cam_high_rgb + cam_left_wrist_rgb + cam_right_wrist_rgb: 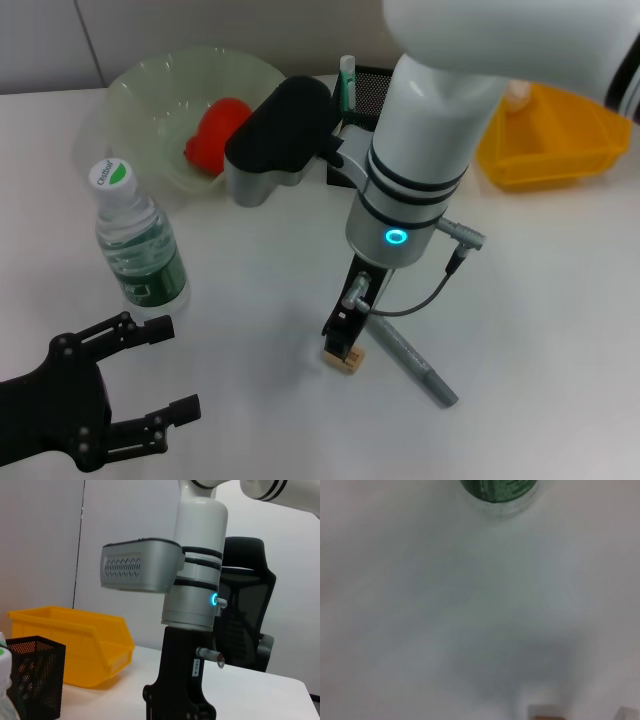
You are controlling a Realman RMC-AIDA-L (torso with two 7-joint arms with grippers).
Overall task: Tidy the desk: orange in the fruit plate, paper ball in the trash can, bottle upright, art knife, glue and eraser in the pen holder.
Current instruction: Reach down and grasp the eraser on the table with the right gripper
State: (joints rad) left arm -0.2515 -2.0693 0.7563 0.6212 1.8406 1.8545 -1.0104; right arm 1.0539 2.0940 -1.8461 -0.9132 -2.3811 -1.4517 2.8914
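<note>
worktop [250, 300]: white; we see everything standing or lying on it.
right arm [420, 170]: comes straight down over mid worktop; its pincer [345, 345] sits right on the eraser. We cannot tell if the fingers are apart or closed, as the wrist body hides them.
left pincer [150, 375]: near left corner, fingers apart, holding nothing, parked.
fruit plate [150, 85]: far left, with a red-orange fruit [215, 135] already inside.
bottle [138, 240]: upright, left of centre, cap up.
pen holder [375, 90]: black mesh, far centre, partly behind the right arm.
art knife [410, 355]: grey, lies flat, long axis diagonal, running from the pincer toward the near right.
eraser [345, 358]: small tan block under the right pincer, touching or just beside the knife's end; axis too small to tell.
risk: we judge the fingers may pinch the knife along with the eraser, or knock the eraser sideways.
risk 2: the carry to the pen holder could drop such a small block.
</note>
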